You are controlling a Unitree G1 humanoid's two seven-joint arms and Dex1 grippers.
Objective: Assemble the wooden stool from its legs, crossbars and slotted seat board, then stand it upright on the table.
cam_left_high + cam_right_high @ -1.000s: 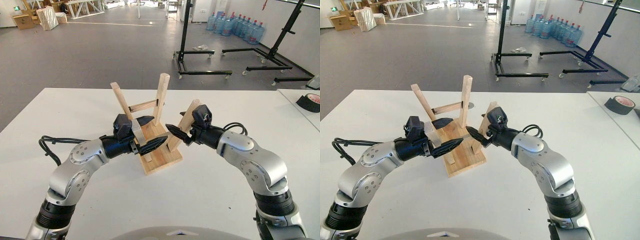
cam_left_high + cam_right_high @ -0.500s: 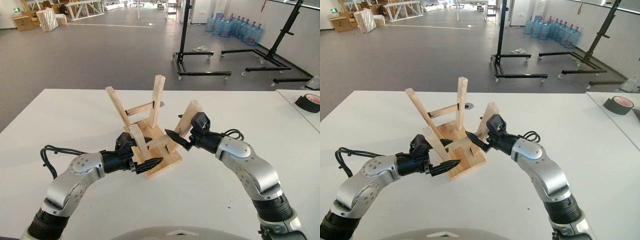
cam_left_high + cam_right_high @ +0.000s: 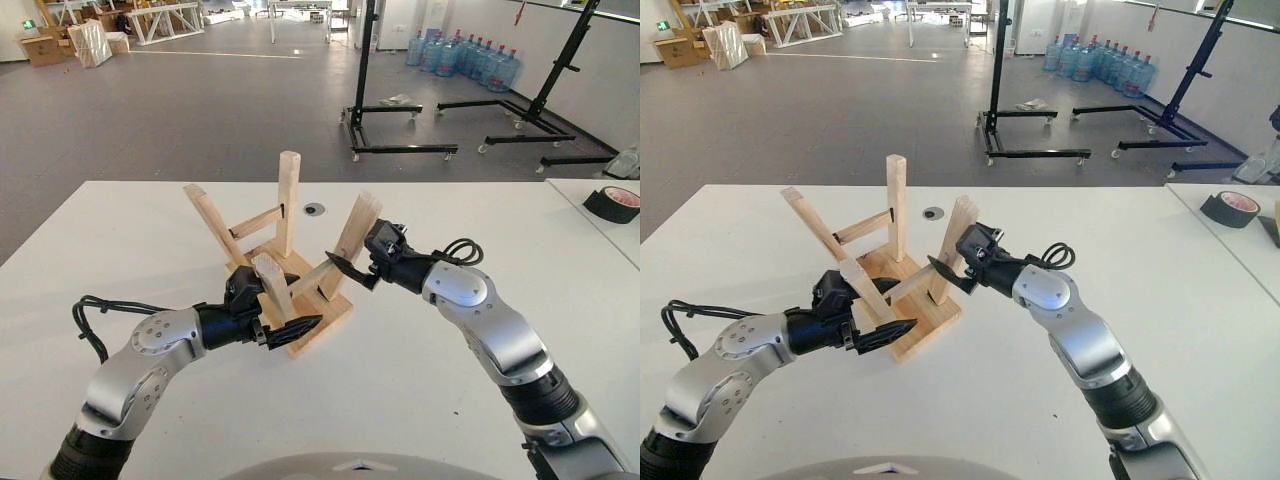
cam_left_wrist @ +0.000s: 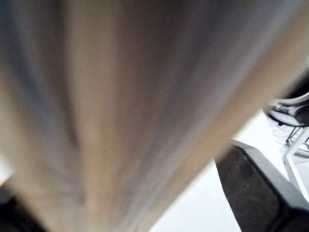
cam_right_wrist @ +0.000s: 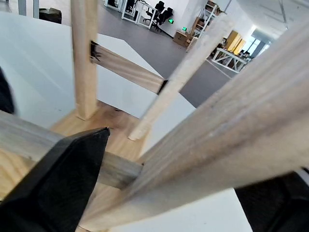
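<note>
The wooden stool lies upside down on the white table, its seat board [image 3: 327, 318] flat and its legs pointing up. One crossbar [image 3: 255, 222] joins the two far legs [image 3: 289, 200]. Another crossbar [image 3: 312, 279] runs from the near leg [image 3: 263, 279] to the right leg [image 3: 356, 225]. My left gripper [image 3: 290, 305] is open around the near leg low down, close to the board; that leg [image 4: 120, 111] runs past one finger [image 4: 256, 183]. My right gripper [image 3: 342, 265] is open around the right leg [image 5: 217, 145] at mid height, one finger [image 5: 58, 169] beside the crossbar.
A black roll of tape [image 3: 612, 203] lies at the table's far right edge. A small round grommet [image 3: 314, 209] sits in the table behind the stool. My left arm's cable [image 3: 90, 310] loops on the table at the left. Black wheeled frames stand on the floor beyond.
The camera has shifted. My left gripper has slid down the near leg toward the seat board, baring the leg's top. The right gripper stays around the right leg.
</note>
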